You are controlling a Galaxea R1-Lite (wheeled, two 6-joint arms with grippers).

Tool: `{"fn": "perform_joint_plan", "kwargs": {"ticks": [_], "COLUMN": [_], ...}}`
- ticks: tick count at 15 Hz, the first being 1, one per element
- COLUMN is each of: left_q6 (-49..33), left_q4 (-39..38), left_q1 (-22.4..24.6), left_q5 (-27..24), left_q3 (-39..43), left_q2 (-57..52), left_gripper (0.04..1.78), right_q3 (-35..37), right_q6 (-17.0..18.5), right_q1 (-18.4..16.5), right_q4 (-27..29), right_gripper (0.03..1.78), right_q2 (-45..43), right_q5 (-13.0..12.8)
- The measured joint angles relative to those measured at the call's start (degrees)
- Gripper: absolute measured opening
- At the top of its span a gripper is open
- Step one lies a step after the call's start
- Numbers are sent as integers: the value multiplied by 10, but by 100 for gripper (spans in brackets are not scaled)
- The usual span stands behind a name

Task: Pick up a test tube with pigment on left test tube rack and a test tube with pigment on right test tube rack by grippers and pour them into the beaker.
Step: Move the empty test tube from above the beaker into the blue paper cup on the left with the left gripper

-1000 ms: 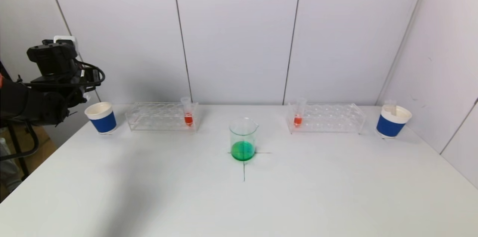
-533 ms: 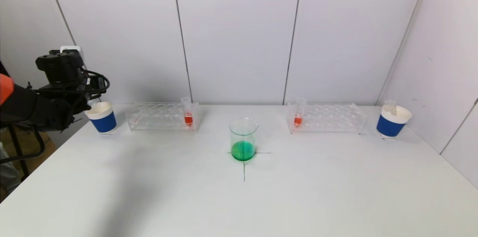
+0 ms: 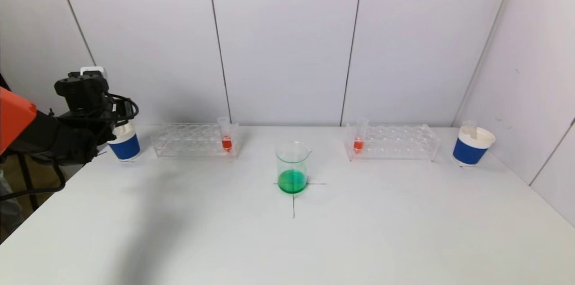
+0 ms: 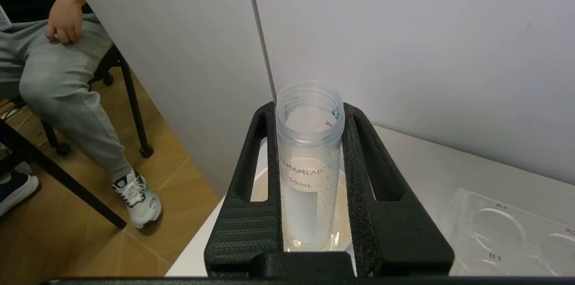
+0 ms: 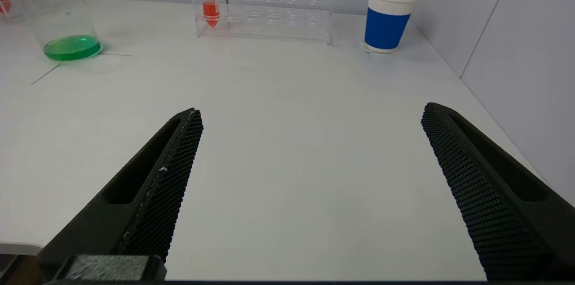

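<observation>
My left gripper (image 4: pixel 310 109) is shut on an empty clear test tube (image 4: pixel 309 172), upright with its lower end in the mouth of the left blue cup (image 3: pixel 124 144). In the head view the left arm (image 3: pixel 81 114) partly covers that cup. The left test tube rack (image 3: pixel 193 140) holds a tube with red pigment (image 3: pixel 226 135). The right test tube rack (image 3: pixel 395 142) holds another red tube (image 3: pixel 359 135). The beaker (image 3: pixel 292 168) with green liquid stands mid-table. My right gripper (image 5: pixel 312 114) hangs open over bare table, far from the right rack (image 5: pixel 265 13).
A second blue cup (image 3: pixel 472 145) with an empty tube in it stands at the far right, near the side wall. A seated person (image 4: pixel 58 64) and chair legs are beyond the table's left edge. A black cross is drawn under the beaker.
The left arm has moved down, bringing the empty tube into the left blue cup. Nothing else has moved.
</observation>
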Motion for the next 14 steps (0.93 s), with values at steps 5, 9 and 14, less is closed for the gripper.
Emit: {"fn": "perform_joint_plan", "kwargs": {"ticks": [5, 9, 14], "left_q6": [1, 1, 0], "left_q4": [-15, -27, -33], "left_q1": [14, 21, 22], "left_q5": [-13, -17, -22], "left_q3": [-5, -2, 3], "left_q2": [22, 34, 37], "left_gripper": [43, 43, 43], "right_q3": [0, 0, 0], "right_q6": [0, 0, 0], "right_q1": [0, 0, 0], "right_q4": [0, 0, 0], "right_gripper": [177, 177, 177], "right_q2": [0, 0, 0], "right_q5": [0, 0, 0]}}
